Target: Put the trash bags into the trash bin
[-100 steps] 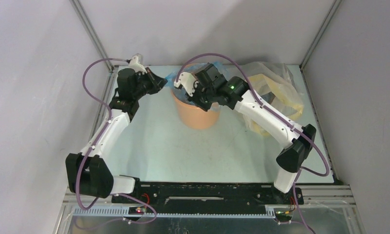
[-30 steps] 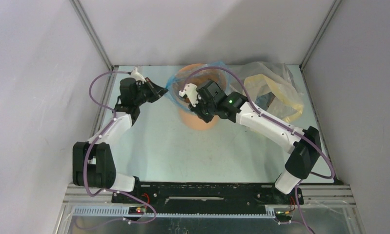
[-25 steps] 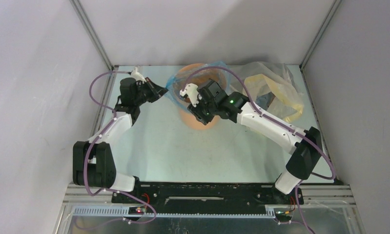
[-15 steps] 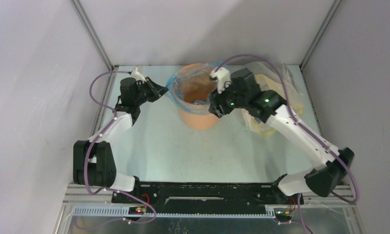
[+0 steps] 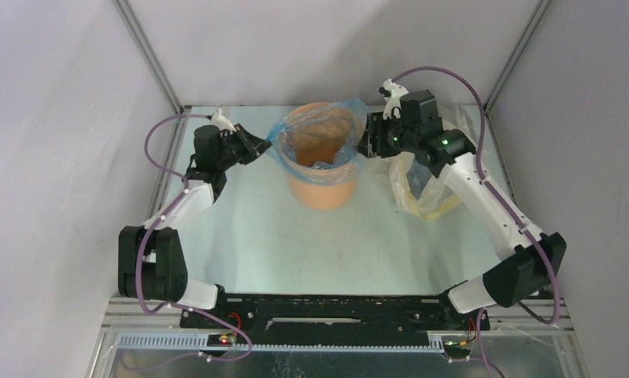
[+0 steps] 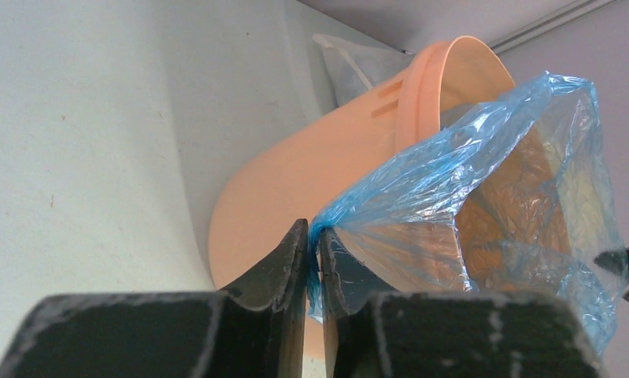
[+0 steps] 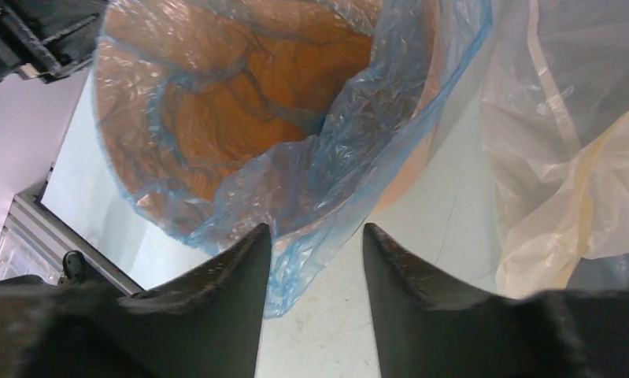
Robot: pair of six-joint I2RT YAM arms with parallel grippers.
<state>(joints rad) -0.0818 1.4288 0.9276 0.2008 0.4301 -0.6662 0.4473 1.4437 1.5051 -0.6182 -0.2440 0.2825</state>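
Left gripper (image 6: 312,230) pinches the trash bag (image 6: 484,157) at its left edge, fingers pressed together on the blue film just outside the rim. On the table (image 5: 295,236) the trash bin (image 5: 323,189) stands upright, the bag lining its mouth. A yellowish clear bag (image 5: 433,189) lies just right of it. Right gripper (image 7: 317,232) hovers beside the bin's right rim, fingers spread.

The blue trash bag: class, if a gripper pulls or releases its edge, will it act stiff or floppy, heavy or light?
Probably floppy: the trash bag is thin, crinkled film that folds where the left gripper pinches it. Likely very light: one pinch holds a corner up. Released, it may slump into the trash bin or slide off its rim.
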